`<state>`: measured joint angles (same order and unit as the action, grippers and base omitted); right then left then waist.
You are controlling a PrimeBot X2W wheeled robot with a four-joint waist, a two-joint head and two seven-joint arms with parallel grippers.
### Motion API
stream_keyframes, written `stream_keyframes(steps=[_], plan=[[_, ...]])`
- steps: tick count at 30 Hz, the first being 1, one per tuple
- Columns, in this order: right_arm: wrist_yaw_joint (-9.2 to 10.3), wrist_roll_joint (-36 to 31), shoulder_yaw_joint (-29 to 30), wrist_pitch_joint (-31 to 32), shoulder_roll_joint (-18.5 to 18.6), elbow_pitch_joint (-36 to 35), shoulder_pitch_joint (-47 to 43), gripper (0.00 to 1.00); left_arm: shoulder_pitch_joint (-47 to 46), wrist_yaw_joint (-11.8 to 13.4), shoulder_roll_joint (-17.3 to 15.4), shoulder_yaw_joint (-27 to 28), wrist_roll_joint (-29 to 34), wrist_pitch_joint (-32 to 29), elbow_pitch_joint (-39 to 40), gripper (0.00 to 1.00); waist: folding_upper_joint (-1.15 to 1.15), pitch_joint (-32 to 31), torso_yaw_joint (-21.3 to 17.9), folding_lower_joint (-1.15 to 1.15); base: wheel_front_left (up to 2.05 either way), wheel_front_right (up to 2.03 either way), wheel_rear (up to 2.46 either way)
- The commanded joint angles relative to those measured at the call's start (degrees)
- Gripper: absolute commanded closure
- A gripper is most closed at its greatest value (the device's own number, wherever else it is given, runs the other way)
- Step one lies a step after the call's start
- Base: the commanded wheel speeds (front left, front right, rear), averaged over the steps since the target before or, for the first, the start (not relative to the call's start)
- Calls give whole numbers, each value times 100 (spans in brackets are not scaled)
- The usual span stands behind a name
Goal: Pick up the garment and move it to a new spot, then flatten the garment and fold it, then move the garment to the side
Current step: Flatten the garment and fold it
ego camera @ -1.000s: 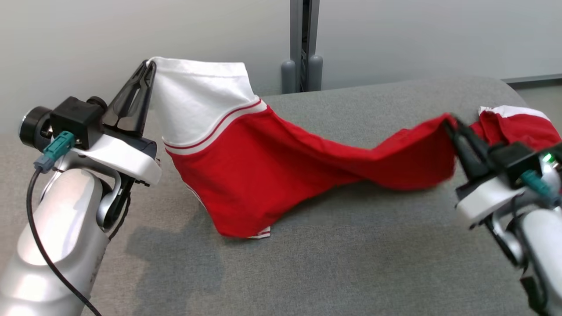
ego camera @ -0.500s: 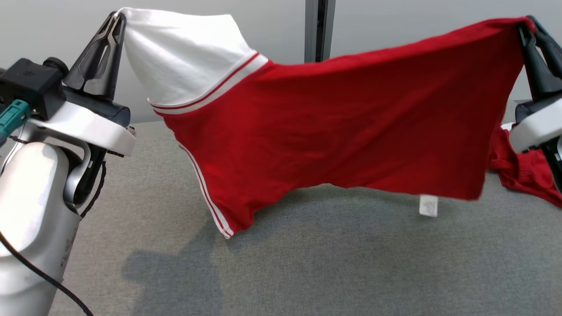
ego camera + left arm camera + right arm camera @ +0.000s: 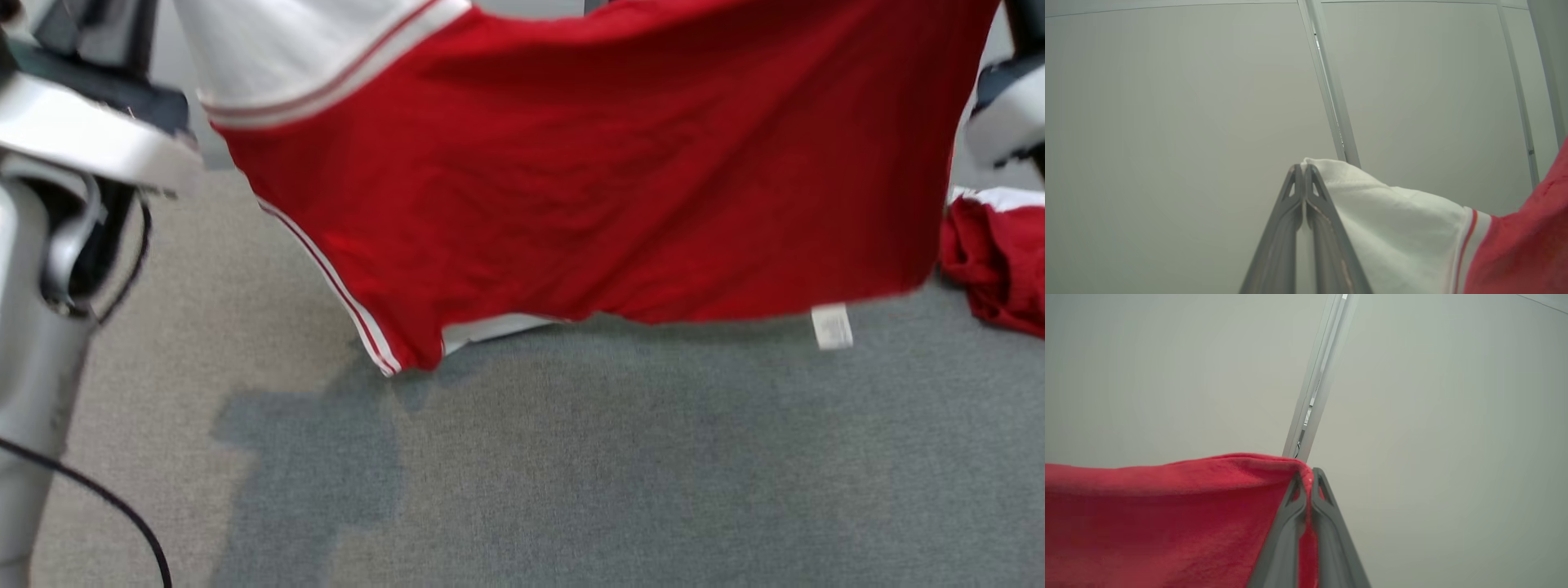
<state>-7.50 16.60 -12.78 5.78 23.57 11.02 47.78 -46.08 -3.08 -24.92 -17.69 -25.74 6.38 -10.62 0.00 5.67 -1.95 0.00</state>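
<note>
The garment (image 3: pixel 588 180) is red with a white sleeve (image 3: pixel 277 49) and white stripes, and it hangs stretched wide in the air between my two arms. My left gripper (image 3: pixel 1303 168) is shut on the tip of the white sleeve (image 3: pixel 1396 228). My right gripper (image 3: pixel 1307 477) is shut on the red top edge (image 3: pixel 1167 506). In the head view both sets of fingertips lie above the frame; the left wrist (image 3: pixel 82 139) and right wrist (image 3: pixel 1008 114) show. The lower striped corner (image 3: pixel 390 359) hangs just above the grey table (image 3: pixel 571 457). A white label (image 3: pixel 832 327) dangles from the hem.
A second crumpled red and white garment (image 3: pixel 996 261) lies on the table at the right edge. A black cable (image 3: pixel 122 514) hangs by my left forearm. A pale wall with a metal post (image 3: pixel 1331 102) stands behind.
Both grippers have risen, lifting the garment off the table and pulling it taut. The right end went from lower in the air to high up. The head view has shifted too.
</note>
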Motion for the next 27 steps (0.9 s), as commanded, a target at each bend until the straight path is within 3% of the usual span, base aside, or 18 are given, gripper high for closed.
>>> stream_keyframes(steps=[1, 6, 11, 15, 20, 23, 27], plan=[[1, -12, -89, 40, 70, 41, 199, 100, -232, -44, -31, 58, -74, -44, -57, 100, 0, 345, 36, 0, 0, 0, 0], [1, -211, -919, -20, 453, 666, 1731, 100, -1607, -257, 62, 122, -335, -323, -739, 100, 0, 1269, 60, 0, 0, 0, 0], [1, -385, -1274, -527, 341, 1685, 3197, 100, -3006, -336, 195, 71, -319, -250, -1558, 100, 0, 1892, 103, 0, 0, 0, 0], [1, -628, -1075, -1144, 33, 2589, 4177, 100, -4045, -255, 405, 63, -113, 204, -2202, 100, 0, 2338, 157, 0, 0, 0, 0], [2, -1212, -715, -1895, -305, 3440, 5121, 100, -5156, 63, 622, 202, 216, 816, -2722, 100, 0, 2755, 200, 0, 0, 0, 0], [1, -1568, -280, -2070, -552, 3670, 5356, 100, -5459, 250, 775, 476, 428, 874, -2409, 100, 0, 2983, 207, 0, 0, 0, 0], [1, -2007, 163, -2102, -788, 3473, 5175, 100, -5166, 144, 951, 771, 809, 877, -1815, 100, 0, 3231, 236, 0, 0, 0, 0]])
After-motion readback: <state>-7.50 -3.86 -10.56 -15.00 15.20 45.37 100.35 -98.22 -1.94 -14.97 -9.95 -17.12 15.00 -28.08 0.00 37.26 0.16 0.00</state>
